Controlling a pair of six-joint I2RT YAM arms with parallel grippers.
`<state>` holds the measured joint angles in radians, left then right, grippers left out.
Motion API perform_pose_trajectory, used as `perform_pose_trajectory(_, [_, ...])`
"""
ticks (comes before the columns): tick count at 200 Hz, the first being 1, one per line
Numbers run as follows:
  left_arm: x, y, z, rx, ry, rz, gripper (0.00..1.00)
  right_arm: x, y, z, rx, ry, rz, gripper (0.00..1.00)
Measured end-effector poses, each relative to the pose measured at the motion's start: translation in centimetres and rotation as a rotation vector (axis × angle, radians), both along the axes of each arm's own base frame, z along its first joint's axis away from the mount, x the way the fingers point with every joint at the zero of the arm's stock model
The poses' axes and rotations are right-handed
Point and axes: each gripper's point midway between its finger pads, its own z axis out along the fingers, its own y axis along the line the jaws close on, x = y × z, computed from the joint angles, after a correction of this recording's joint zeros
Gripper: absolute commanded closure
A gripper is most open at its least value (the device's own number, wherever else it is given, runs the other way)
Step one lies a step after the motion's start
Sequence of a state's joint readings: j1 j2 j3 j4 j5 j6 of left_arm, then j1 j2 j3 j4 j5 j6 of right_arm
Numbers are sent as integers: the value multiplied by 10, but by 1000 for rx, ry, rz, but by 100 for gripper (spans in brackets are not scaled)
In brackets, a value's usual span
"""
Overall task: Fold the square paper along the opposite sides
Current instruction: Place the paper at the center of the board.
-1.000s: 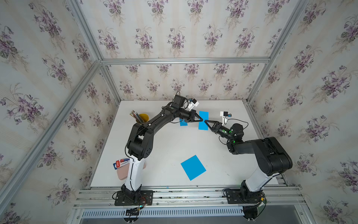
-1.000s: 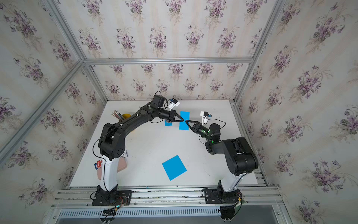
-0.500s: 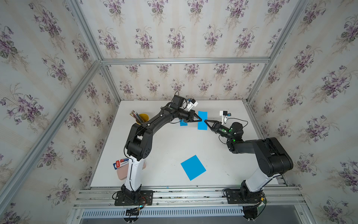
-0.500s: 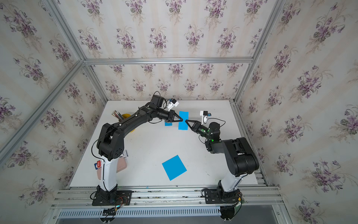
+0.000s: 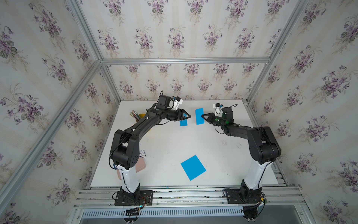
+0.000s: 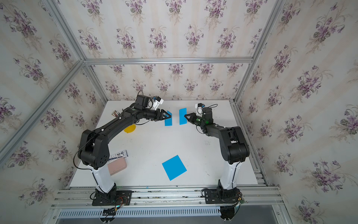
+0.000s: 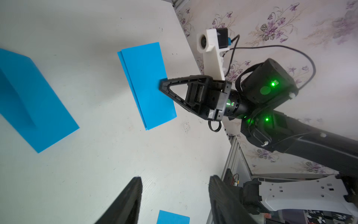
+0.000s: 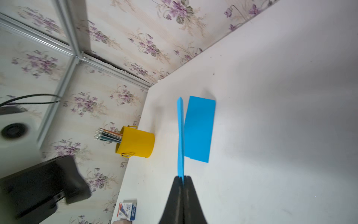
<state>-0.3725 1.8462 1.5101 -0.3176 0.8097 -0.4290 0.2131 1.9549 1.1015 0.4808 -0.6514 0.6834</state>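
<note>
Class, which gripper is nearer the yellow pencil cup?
Left. The left gripper is open, nearer the yellow pencil cup; the right gripper, shut on a folded blue paper, is farther across.

The table (image 5: 164,143) bears a blue sheet (image 5: 193,167), folded sheet (image 5: 183,122), yellow cup (image 8: 135,142) and pink case (image 6: 117,166).

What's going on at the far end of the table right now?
The right gripper is shut on the edge of a folded blue paper. The left gripper is open and holds nothing, close to a second folded blue paper that lies on the table. A square blue paper lies flat and unfolded near the front, with neither arm near it.
</note>
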Motion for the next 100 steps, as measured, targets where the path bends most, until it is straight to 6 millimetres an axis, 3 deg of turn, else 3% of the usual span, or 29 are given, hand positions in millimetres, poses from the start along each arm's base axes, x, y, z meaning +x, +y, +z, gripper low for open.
perform_pose_trajectory(43, [-3, 14, -12, 76, -12, 31, 40, 39, 4, -42, -87, 105, -4, 100])
perform_pose_trajectory(100, [-3, 19, -15, 92, -5, 39, 40, 56, 7, -89, -169, 229, -3, 95])
